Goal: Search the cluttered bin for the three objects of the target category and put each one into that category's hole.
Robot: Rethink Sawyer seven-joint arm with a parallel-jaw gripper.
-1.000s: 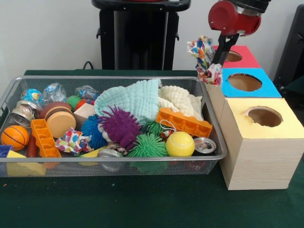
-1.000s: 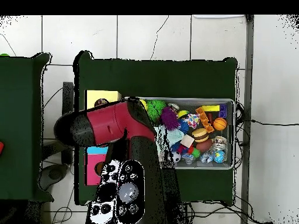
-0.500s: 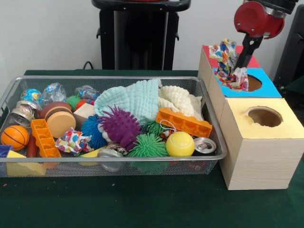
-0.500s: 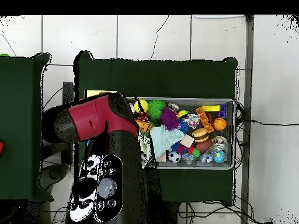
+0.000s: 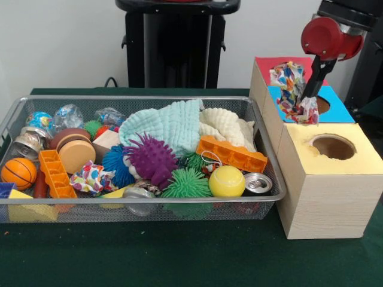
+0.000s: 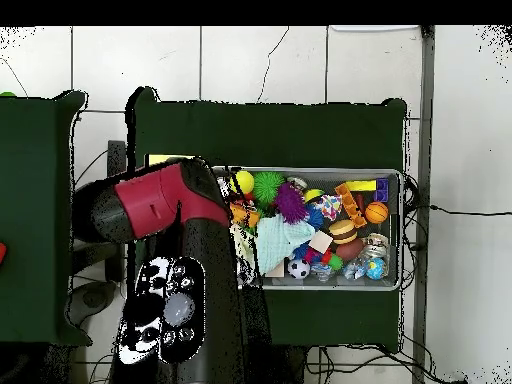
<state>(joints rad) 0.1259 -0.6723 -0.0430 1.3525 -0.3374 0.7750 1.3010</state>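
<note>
My gripper (image 5: 307,99) is shut on a white fabric piece printed in red, blue and yellow (image 5: 288,81) and holds it above the blue-topped box (image 5: 341,112), just behind the yellow-topped box. The round hole (image 5: 333,146) in the yellow top is open and unobstructed. A second printed piece (image 5: 91,177) lies in the front left of the wire-mesh bin (image 5: 137,201). I see no third piece. In the overhead view the red arm (image 6: 160,205) hides the gripper and most of the boxes; the bin (image 6: 401,232) shows to its right.
A red-topped box (image 5: 266,62) stands behind the blue one. The bin holds a mint towel (image 5: 167,122), a cream towel (image 5: 224,122), a purple spiky ball (image 5: 149,158), an orange brick (image 5: 230,153), a yellow ball (image 5: 227,181) and a basketball (image 5: 18,172).
My gripper has carried the printed piece from the bin's back right corner to the right in the front view, out over the boxes, and a little lower.
</note>
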